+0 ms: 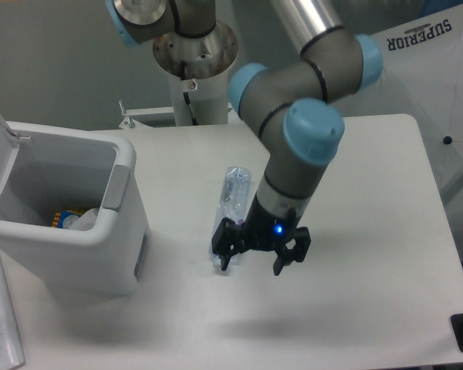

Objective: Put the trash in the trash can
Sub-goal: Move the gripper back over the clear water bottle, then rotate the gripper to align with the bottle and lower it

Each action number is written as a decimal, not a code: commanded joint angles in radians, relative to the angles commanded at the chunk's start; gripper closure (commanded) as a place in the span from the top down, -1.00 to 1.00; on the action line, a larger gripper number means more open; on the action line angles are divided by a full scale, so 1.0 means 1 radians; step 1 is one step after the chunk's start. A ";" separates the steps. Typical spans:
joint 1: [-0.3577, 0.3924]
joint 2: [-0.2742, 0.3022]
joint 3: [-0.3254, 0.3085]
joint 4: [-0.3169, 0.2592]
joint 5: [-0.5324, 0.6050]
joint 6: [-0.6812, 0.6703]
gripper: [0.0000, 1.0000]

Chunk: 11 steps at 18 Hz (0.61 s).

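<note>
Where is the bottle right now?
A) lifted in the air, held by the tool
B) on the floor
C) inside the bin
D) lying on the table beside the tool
D: the bottle lies flat on the table, its near end by the open tool, outside the bin.

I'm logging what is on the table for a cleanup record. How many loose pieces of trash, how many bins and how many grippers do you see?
Clear plastic bottle lying on the table: 1
Trash can with lid open, some items inside, too unclear to count: 1
Gripper with fingers spread at the bottle's near end: 1
Total: 3
</note>
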<state>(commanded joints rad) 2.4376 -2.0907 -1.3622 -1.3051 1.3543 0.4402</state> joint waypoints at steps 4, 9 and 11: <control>-0.040 -0.031 -0.002 -0.077 0.132 0.084 1.00; -0.063 -0.058 -0.002 -0.080 0.163 0.123 1.00; -0.063 -0.063 -0.003 -0.079 0.169 0.124 1.00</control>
<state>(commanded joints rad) 2.3746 -2.1537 -1.3652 -1.3837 1.5232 0.5645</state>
